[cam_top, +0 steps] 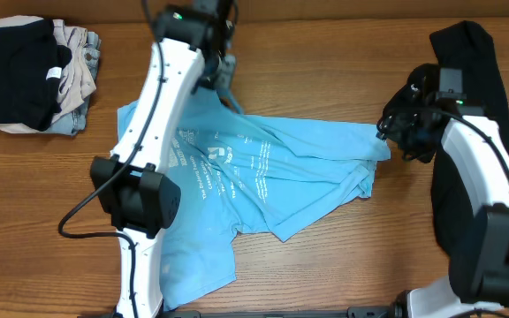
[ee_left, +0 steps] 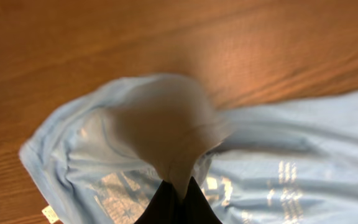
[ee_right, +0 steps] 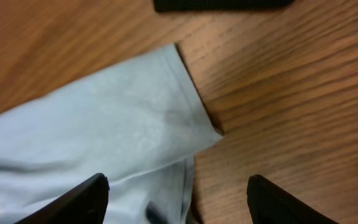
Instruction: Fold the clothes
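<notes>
Our left end effector is pinched tight on a raised fold of the blue shirt at its far edge, and the cloth tents up to the fingertips. Our right end effector stands wide with nothing in it, its fingers either side of the shirt's right corner where the hem meets the bare surface. We judge the step in hand to be taking hold of two ends so the rumpled shirt can be spread flat before any fold. The next move calls for the right one to come down on that corner and close, then for both to draw apart and lay the cloth smooth. The shirt lies mid-surface, creased, its near-left part running under the left arm toward the near edge. We see open room along the far side and at the near right of centre. A black shirt lies at the far right beside the right arm, close enough to snag, and a pile of clothes sits far left, apart from the blue one.
</notes>
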Tool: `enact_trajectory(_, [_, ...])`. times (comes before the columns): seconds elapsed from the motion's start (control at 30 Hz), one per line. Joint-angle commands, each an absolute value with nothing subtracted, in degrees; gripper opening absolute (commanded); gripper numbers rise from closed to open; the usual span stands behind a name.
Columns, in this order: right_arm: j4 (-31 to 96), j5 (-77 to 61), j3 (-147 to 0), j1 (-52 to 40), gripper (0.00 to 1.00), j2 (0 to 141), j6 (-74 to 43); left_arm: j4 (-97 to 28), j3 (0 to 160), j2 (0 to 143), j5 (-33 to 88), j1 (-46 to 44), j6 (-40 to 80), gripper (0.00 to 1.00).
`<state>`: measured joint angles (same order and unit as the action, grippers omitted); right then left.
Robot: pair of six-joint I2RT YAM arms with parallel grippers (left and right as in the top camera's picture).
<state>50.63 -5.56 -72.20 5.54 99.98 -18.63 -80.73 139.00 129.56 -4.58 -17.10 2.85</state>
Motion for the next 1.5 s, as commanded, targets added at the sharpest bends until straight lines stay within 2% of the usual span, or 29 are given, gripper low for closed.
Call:
enact_trajectory(0.0, [48.0, -5.6, -70.4, 5.3, 0.73, 103.9, -18.2, -81.6, 144.1, 129.3, -1.5, -17.0, 4.8, 0.04])
enact_trajectory(0.17, [42.5, -5.6, -67.2, 5.3, 0.64, 107.5, -18.2, -81.6, 145.0, 129.3, -1.4, -16.9, 4.8, 0.04])
enact_trajectory(0.27, [39.4, -5.6, -65.0, 5.3, 0.63, 108.4, -18.2, -81.6, 145.0, 129.3, -1.4, -16.5, 5.4, 0.04])
enact_trajectory(0.4, [34.9, -5.6, -62.0, 5.3, 0.53, 109.4, -18.2, -81.7, 145.0, 129.3, -1.4, -15.7, 6.0, 0.04])
enact_trajectory(0.5, [33.4, -5.6, -60.7, 5.3, 0.31, 109.8, -18.6, -81.8, 145.0, 129.3, -1.5, -14.7, 6.0, 0.04])
enact_trajectory(0.57, [33.2, -5.6, -60.8, 5.3, 0.08, 109.7, -19.7, -81.9, 145.0, 129.3, -1.5, -13.9, 6.0, 0.04])
enact_trajectory(0.6, [33.2, -5.7, -61.1, 5.3, 0.04, 109.6, -20.2, -81.9, 145.1, 129.2, -1.5, -13.4, 6.0, 0.04])
enact_trajectory(0.83, [37.9, -5.6, -65.7, 5.3, 0.04, 105.5, -20.8, -81.9, 147.6, 127.0, -1.5, -9.0, 6.0, 0.04])
enact_trajectory(1.1, [52.1, -5.2, -80.4, 5.3, 0.04, 93.6, -19.2, -81.8, 153.3, 119.4, -1.5, -3.2, 6.0, 0.04])
enact_trajectory(1.3, [62.2, -4.4, -91.0, 5.3, 0.04, 87.6, -17.9, -81.4, 153.3, 112.7, -1.7, -1.3, 5.8, 0.04])
enact_trajectory(1.47, [66.4, -4.4, -92.7, 5.3, 0.04, 84.5, -17.9, -82.1, 153.3, 109.4, -2.0, -1.2, 5.7, 0.04])
